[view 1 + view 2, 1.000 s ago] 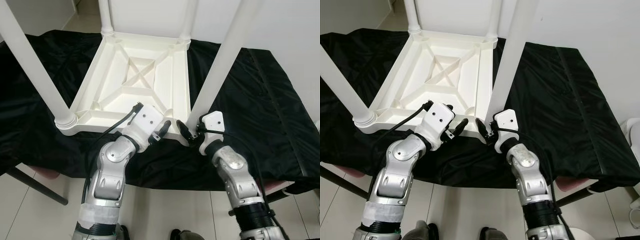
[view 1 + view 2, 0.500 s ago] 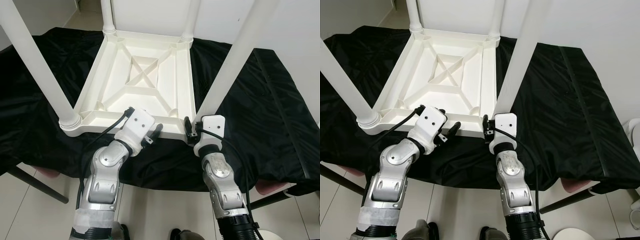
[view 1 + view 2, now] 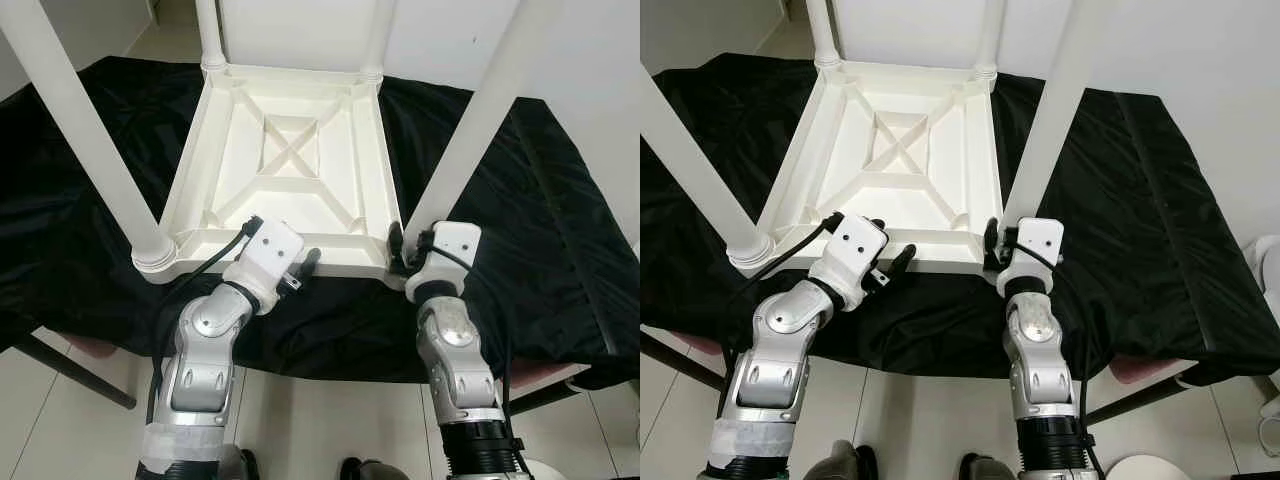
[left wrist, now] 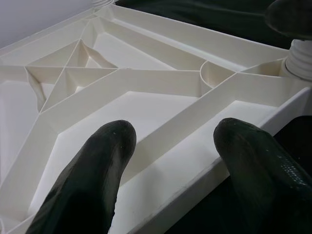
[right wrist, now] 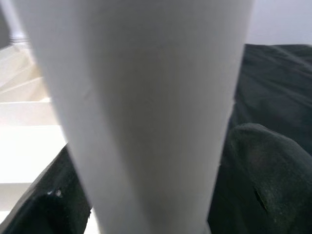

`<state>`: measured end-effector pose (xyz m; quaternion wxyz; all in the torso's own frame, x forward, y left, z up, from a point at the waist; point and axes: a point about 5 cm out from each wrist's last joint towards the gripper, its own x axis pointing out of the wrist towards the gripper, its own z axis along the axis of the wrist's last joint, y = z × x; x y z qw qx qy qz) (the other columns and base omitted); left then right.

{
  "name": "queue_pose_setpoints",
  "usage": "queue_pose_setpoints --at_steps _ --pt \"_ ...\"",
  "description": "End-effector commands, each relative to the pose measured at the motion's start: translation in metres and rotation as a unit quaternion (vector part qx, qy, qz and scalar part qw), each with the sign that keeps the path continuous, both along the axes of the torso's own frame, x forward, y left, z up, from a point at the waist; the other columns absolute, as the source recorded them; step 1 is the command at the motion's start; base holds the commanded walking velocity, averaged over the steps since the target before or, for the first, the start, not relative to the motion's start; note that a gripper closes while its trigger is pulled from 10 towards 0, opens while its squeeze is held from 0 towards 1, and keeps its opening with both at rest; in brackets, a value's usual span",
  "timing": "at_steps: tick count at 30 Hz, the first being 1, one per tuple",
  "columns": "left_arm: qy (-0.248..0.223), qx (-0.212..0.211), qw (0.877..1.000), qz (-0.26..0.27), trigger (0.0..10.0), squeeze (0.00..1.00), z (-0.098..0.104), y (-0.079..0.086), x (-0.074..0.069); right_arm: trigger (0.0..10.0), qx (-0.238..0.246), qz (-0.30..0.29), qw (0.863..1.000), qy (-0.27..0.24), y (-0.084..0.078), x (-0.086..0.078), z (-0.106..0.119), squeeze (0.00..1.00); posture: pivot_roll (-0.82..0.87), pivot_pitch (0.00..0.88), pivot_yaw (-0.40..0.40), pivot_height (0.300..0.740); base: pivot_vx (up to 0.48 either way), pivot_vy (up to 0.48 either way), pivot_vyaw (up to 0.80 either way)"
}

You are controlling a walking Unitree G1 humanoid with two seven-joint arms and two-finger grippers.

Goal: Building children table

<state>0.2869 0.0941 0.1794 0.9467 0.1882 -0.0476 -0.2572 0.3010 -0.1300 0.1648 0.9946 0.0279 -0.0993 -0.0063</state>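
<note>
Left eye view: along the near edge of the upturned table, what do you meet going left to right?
Near-left table leg → left gripper → right gripper at the near-right table leg → black cloth.

Background: a black cloth (image 3: 560, 190) covers the surface, draping in folds over its near edge. A white wall (image 3: 1200, 50) rises behind. Pale floor tiles (image 3: 60, 420) lie below, crossed by a dark support leg (image 3: 70, 372) of the surface.
</note>
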Motion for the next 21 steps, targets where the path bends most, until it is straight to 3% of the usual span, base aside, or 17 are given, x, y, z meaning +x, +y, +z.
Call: queue_pose_setpoints --at_steps 1,2,3,5,6,10,16,18,21 --pt "-0.018 -0.020 0.996 0.085 10.0 0.00 -0.001 0.007 0.003 10.0 0.001 0.027 1.000 -0.001 0.003 -0.001 0.000 1.00 -0.09 0.130 -0.015 0.740 0.000 0.000 0.00" --pt "-0.018 -0.020 0.996 0.085 10.0 0.00 -0.001 0.007 0.003 10.0 0.001 0.027 1.000 -0.001 0.003 -0.001 0.000 1.00 -0.09 0.130 -0.015 0.740 0.000 0.000 0.00" --pt "-0.018 -0.021 0.996 0.085 10.0 0.00 -0.002 0.007 0.003 10.0 -0.003 0.044 0.999 -0.001 0.003 -0.001 0.000 0.34 -0.09 0.130 -0.017 0.740 0.000 0.000 0.00" --pt "-0.018 -0.021 0.996 0.085 10.0 0.00 -0.002 0.007 0.002 10.0 -0.007 0.055 0.998 0.000 0.003 -0.002 0.000 0.34 -0.10 0.129 -0.017 0.740 0.000 0.000 0.00" --pt "-0.018 -0.020 0.996 0.084 10.0 0.00 -0.002 0.007 0.002 10.0 -0.010 0.073 0.997 0.002 0.003 -0.003 0.000 0.00 -0.10 0.129 -0.017 0.740 0.000 0.000 0.00" --pt "-0.016 -0.017 0.997 0.077 10.0 0.00 -0.003 0.008 0.001 10.0 -0.037 0.150 0.988 0.002 -0.004 -0.003 -0.001 0.00 -0.10 0.126 -0.018 0.740 0.000 0.000 0.00" --pt "-0.014 -0.014 0.998 0.062 10.0 0.00 -0.005 0.009 -0.002 10.0 -0.068 0.189 0.980 0.004 -0.014 0.000 0.000 0.00 -0.10 0.126 -0.018 0.740 0.000 0.000 0.00" --pt "-0.014 -0.014 0.999 0.044 10.0 0.00 -0.005 0.007 -0.005 10.0 -0.071 0.197 0.978 0.006 -0.018 0.002 0.000 0.00 -0.10 0.124 -0.020 0.740 0.000 0.000 0.00" --pt "-0.012 -0.022 0.999 -0.029 10.0 0.00 -0.004 -0.006 -0.020 10.0 -0.099 0.238 0.966 0.012 -0.032 0.007 -0.001 0.00 -0.09 0.122 -0.017 0.740 0.000 0.000 0.00"
